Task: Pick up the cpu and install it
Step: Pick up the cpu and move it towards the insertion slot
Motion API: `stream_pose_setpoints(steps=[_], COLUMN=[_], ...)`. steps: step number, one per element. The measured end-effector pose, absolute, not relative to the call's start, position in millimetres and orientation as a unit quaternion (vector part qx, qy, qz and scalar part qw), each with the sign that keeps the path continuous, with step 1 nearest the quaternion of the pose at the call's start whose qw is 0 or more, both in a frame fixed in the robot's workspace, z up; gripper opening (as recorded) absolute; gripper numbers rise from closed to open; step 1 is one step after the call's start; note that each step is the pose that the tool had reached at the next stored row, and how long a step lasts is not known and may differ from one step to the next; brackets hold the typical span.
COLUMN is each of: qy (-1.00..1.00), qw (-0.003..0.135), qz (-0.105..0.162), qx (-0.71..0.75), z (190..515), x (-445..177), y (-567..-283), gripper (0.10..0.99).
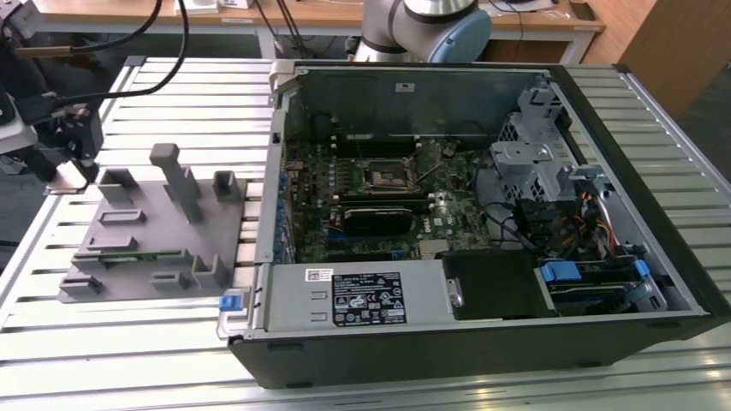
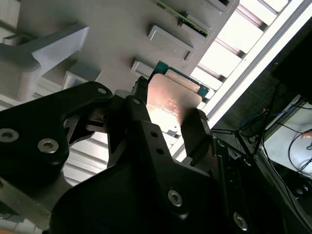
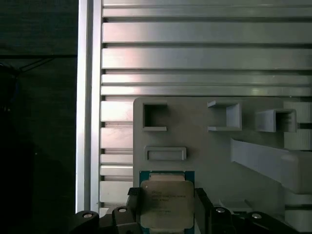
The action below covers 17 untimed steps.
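In both wrist views the cpu (image 3: 166,201) (image 2: 171,101), a thin square chip with a pale metal top and a green edge, sits between the black fingers of my gripper (image 3: 167,207) (image 2: 169,106). The fingers (image 3: 134,204) press on its two opposite sides. In the exterior view my gripper (image 1: 71,167) hangs at the far left corner of the grey plastic fixture (image 1: 149,231), with the pale cpu (image 1: 68,177) at its tip. The black square socket frame (image 1: 385,175) lies on the motherboard inside the open computer case (image 1: 480,342), well to the exterior view's right of the gripper.
The grey fixture (image 3: 204,141) carries several upright posts and rectangular pockets beside the gripper. A ribbed aluminium table (image 1: 137,360) holds fixture and case. The table's edge and dark floor (image 3: 39,122) lie close by. Cables hang over the far left corner. The arm's base (image 1: 429,26) stands behind the case.
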State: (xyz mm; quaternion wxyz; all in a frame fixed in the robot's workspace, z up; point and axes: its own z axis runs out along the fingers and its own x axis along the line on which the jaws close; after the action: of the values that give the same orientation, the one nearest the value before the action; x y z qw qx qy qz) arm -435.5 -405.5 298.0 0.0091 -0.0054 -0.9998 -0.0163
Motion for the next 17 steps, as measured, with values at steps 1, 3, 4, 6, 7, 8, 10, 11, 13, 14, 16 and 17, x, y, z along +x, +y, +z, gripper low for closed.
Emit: stream_pose_setpoints(steps=[1, 3, 4, 6, 7, 8, 10, 11, 13, 14, 16, 17], qy=[-1.0, -1.0, -1.0, -1.0, -1.0, -1.0, -1.0, -1.0, -1.0, -1.0, -1.0, -1.0], qw=[0.009, 0.009, 0.009, 0.009, 0.009, 0.009, 0.009, 0.009, 0.009, 0.009, 0.009, 0.009], qz=[-0.016, -0.016, -0.016, -0.016, -0.016, -0.016, -0.016, -0.016, -0.016, -0.016, -0.016, -0.016], qx=[-0.005, -0.005, -0.005, -0.005, -0.005, -0.005, -0.005, -0.005, -0.005, -0.005, -0.005, -0.005], z=[301.1, 307.3, 310.6, 317.9, 321.4, 324.9, 332.5, 336.4, 344.2, 348.1, 356.3, 360.4], x=[-435.5, -435.5, -435.5, -435.5, -435.5, -435.5, -435.5, -435.5, -435.5, -435.5, -435.5, -435.5], y=[-405.4, -405.4, -405.4, -405.4, -405.4, -405.4, -405.4, -405.4, -405.4, -405.4, -405.4, -405.4], gripper=[0.529, 0.529, 0.529, 0.529, 0.529, 0.529, 0.529, 0.529, 0.529, 0.529, 0.529, 0.529])
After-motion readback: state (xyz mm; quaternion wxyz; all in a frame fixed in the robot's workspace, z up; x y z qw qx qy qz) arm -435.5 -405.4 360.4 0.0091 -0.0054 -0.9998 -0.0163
